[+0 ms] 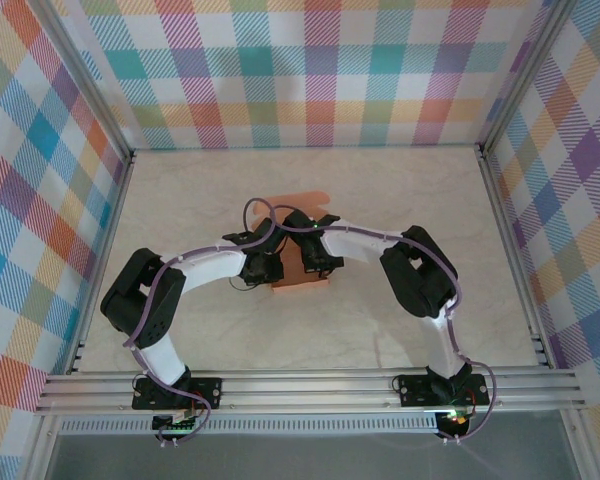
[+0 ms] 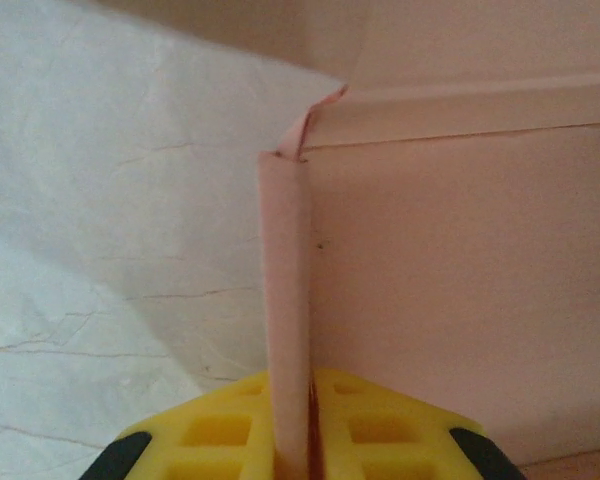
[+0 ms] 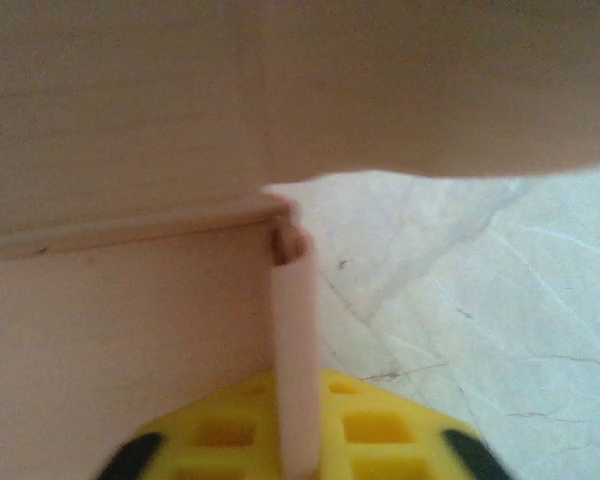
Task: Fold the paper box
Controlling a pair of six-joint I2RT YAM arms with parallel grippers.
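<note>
- The left gripper (image 2: 305, 445) has its yellow pads (image 2: 220, 432) closed almost together on a narrow upright flap (image 2: 285, 300) at the left edge of the paper box (image 2: 460, 300). The card stands edge-on between them, pinched rather than loose.
- The right gripper (image 3: 298, 445) is nearly closed on the matching flap (image 3: 296, 340) at the box's right edge. That flap's top corner curls over just above the pads.
- Between the two flaps lies the box's floor panel. A creased strip runs along the panel's far side, and a larger panel sits past that. I cannot tell whether that far panel is upright or leaning.
- From overhead, the box rests on the table (image 1: 430, 220) with bare tabletop all round it. Both wrists meet above the box, and the arm bases are on its near side.
- My read is that the side walls are raised but not yet tucked, so the box is partly formed.
- Tearing is my first worry. The card is thin, and the corner by the left flap already looks slightly split, so any outward pull from either arm would open it further.
- If one arm lifts or turns ahead of the other, the floor panel will twist and crease off its score lines.
- If I let go before a tab locks, the flaps will probably spring flat.
- The wrists are very close together over the box, so a careless inward move could knock them into each other.
</note>
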